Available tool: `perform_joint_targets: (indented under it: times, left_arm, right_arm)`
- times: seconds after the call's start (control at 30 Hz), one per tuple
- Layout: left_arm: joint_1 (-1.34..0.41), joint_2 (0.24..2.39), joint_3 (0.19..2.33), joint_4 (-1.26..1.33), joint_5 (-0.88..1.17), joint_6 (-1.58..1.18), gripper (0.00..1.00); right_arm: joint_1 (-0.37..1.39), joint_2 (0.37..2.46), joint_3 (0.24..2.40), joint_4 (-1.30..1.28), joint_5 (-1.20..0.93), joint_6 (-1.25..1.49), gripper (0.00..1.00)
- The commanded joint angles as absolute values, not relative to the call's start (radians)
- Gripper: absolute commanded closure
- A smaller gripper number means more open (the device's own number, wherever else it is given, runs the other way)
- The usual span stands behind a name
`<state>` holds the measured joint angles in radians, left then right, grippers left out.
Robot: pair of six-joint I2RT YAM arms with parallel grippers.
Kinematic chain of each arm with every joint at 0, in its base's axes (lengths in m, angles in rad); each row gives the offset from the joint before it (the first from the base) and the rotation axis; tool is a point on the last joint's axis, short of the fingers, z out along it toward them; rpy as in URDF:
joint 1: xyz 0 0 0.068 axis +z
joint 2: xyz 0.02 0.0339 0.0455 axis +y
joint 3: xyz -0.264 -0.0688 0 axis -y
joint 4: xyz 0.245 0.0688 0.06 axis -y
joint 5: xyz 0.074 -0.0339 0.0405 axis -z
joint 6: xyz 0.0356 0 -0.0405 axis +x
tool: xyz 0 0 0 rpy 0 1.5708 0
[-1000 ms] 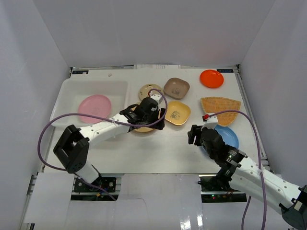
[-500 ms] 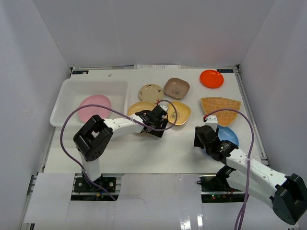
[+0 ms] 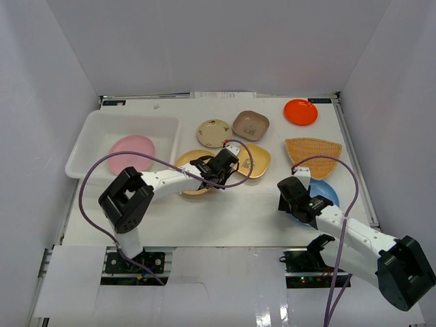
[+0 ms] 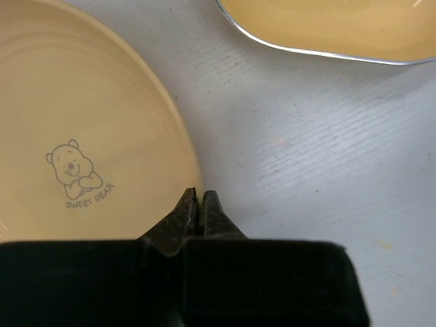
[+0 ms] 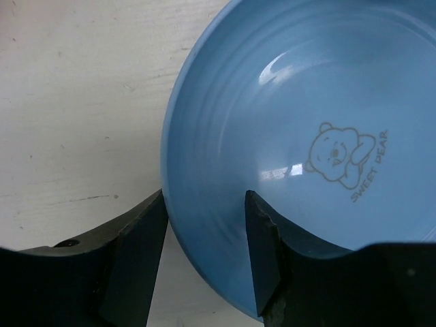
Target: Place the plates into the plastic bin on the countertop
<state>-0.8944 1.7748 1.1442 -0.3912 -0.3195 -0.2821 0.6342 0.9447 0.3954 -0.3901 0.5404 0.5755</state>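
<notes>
A pink plate point(image 3: 131, 151) lies in the translucent plastic bin point(image 3: 122, 116) at the far left of the white countertop point(image 3: 245, 211). My left gripper point(image 4: 198, 194) is shut on the right rim of a tan round plate point(image 4: 82, 122), with one finger over the plate and the other outside it. In the top view that tan plate point(image 3: 189, 162) lies just right of the bin under my left gripper point(image 3: 210, 176). My right gripper point(image 5: 204, 194) is open and straddles the left rim of the blue plate point(image 5: 306, 102), which rests on the countertop at the right point(image 3: 328, 194).
Loose on the countertop are a cream round plate point(image 3: 214, 132), a brown rounded-square plate point(image 3: 251, 125), a yellow rounded-square plate point(image 3: 257, 160), an orange-red plate point(image 3: 300, 112) and an orange woven fan-shaped plate point(image 3: 312, 148). White walls close off three sides.
My left gripper dropped to the tan plate's rim and closed on it. My right jaws narrowed around the blue plate's rim. The bin shifted slightly left.
</notes>
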Motion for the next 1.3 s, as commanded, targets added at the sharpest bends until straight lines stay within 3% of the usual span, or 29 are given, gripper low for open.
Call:
perform_joint_targets:
  times: [0.0, 0.1, 0.17, 0.2, 0.27, 0.4, 0.63, 0.77, 0.87, 1.17, 1.27]
  left_arm:
    - [-0.914, 1.634, 1.112, -0.425, -0.212, -0.354, 1.00]
    - [-0.914, 1.484, 1.104, -0.431, -0.160, -0.370, 1.00]
    - [-0.914, 1.410, 1.123, -0.433, -0.134, -0.383, 1.00]
    - [-0.913, 1.375, 1.134, -0.434, -0.112, -0.387, 1.00]
    - [-0.911, 1.289, 1.184, -0.443, -0.109, -0.391, 1.00]
    - [-0.911, 1.223, 1.308, -0.541, -0.244, -0.351, 1.00]
    - [-0.853, 1.245, 1.468, -0.741, -0.653, -0.223, 1.00]
    - [-0.579, 1.330, 1.425, -0.707, -0.431, -0.186, 1.00]
    - [-0.456, 1.376, 1.362, -0.666, -0.411, -0.181, 1.00]
    - [-0.327, 1.600, 1.388, -0.661, -0.396, -0.224, 1.00]
    - [-0.322, 1.609, 1.368, -0.635, -0.388, -0.241, 0.70]
  right_arm:
    - [0.626, 0.986, 0.443, -0.385, 0.532, 0.594, 0.46]
    - [0.626, 1.014, 0.440, -0.371, 0.502, 0.584, 0.59]
    - [0.626, 1.012, 0.430, -0.362, 0.471, 0.584, 0.72]
    - [0.626, 0.999, 0.419, -0.361, 0.459, 0.584, 0.84]
    - [0.626, 0.968, 0.419, -0.368, 0.425, 0.589, 0.92]
    - [0.632, 0.824, 0.423, -0.390, 0.356, 0.595, 0.92]
    - [0.650, 0.667, 0.462, -0.390, 0.160, 0.615, 0.92]
    - [0.673, 0.588, 0.501, -0.342, 0.078, 0.632, 0.92]
    - [0.699, 0.577, 0.535, -0.344, 0.060, 0.640, 0.92]
    - [0.850, 0.629, 0.632, -0.282, 0.127, 0.629, 0.92]
    - [0.946, 0.710, 0.710, -0.261, 0.202, 0.591, 0.92]
